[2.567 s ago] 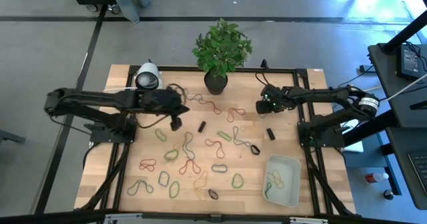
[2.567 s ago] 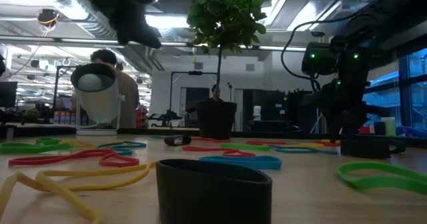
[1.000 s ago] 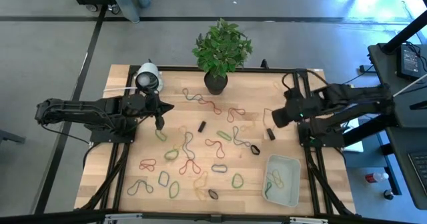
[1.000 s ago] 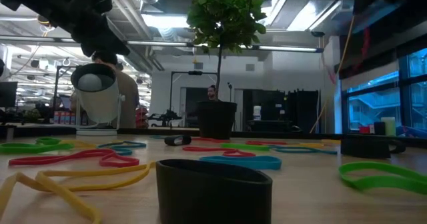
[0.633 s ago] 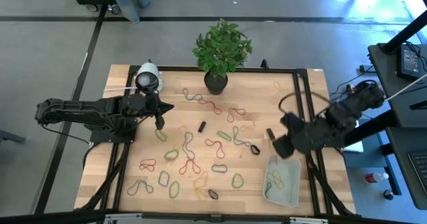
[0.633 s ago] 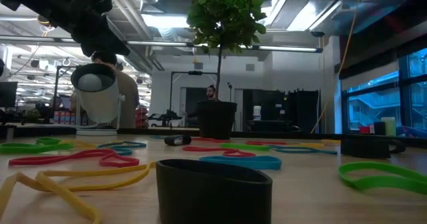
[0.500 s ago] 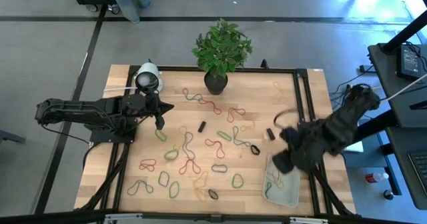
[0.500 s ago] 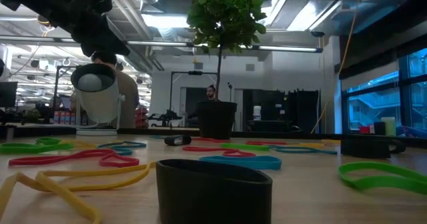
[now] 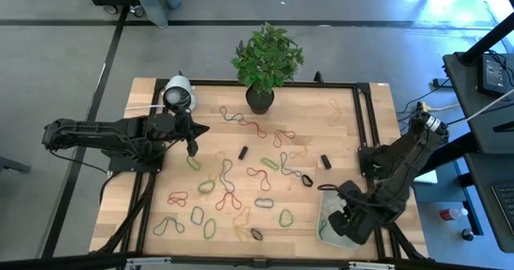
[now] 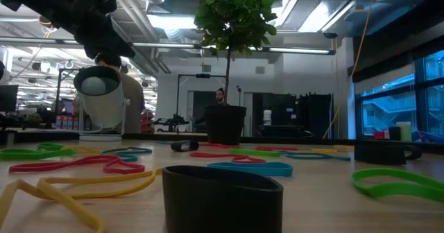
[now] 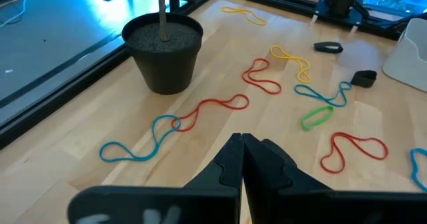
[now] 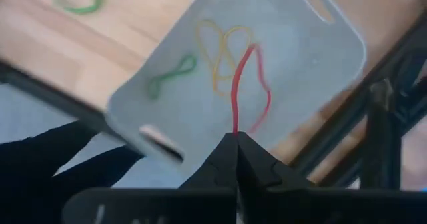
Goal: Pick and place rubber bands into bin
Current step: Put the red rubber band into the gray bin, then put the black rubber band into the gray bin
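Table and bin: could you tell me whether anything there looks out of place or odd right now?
Nothing is damaged. Many rubber bands lie scattered over the table outside the bin, as expected mid-task. The right gripper, jaws shut, dangles a red band over the bin, which already holds yellow and green bands.

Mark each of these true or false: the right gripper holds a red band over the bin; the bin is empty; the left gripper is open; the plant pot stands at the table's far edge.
1. The right gripper holds a red rubber band over the bin. True.
2. The bin is empty. False: a yellow band and a green band lie in it.
3. The left gripper is open. False: its fingers are shut together, holding nothing.
4. The plant pot stands at the table's far edge. True.
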Controlling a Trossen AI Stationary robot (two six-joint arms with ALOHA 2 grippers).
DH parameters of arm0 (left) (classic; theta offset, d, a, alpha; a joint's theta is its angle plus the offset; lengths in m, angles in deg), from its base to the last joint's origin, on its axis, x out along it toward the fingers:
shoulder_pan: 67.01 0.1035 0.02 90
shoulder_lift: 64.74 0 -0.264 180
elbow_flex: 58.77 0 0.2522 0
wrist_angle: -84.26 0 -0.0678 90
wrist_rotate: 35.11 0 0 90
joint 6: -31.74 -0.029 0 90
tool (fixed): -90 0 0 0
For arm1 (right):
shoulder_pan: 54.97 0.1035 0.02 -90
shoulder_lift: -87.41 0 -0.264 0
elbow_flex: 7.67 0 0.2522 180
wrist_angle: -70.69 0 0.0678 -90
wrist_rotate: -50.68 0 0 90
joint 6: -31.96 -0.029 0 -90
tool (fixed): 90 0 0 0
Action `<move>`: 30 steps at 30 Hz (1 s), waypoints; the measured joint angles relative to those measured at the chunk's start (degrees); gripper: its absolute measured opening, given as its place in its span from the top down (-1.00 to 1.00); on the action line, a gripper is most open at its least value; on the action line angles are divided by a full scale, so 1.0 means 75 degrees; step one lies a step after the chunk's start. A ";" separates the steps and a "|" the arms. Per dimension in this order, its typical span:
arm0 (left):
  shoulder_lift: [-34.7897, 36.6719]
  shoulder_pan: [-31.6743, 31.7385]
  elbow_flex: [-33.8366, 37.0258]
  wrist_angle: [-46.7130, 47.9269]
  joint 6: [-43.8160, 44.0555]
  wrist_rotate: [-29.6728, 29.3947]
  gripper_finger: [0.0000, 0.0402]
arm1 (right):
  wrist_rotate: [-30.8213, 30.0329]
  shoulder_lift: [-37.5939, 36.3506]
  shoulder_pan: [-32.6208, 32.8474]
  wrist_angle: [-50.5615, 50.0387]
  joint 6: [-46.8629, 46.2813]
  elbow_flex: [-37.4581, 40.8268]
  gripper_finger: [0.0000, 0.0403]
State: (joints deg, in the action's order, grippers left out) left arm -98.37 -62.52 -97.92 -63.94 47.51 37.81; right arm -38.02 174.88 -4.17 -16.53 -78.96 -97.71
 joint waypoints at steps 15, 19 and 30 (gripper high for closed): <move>0.0000 0.0002 0.0000 -0.0046 0.0002 0.0009 0.99 | 0.0285 -0.0161 -0.0483 0.4173 0.0225 0.3825 0.99; 0.0001 0.0002 0.0000 -0.0043 0.0079 0.0016 0.99 | 0.0323 -0.0164 -0.0479 0.4137 0.0249 0.3785 0.86; 0.0000 0.0003 0.0000 -0.0043 0.0142 0.0069 0.99 | 0.0607 -0.0203 -0.0480 0.3957 0.0326 0.3410 0.36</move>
State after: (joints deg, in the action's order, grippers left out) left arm -98.37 -62.50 -97.92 -64.26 48.57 38.33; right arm -33.47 173.36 -7.77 13.15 -76.51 -72.13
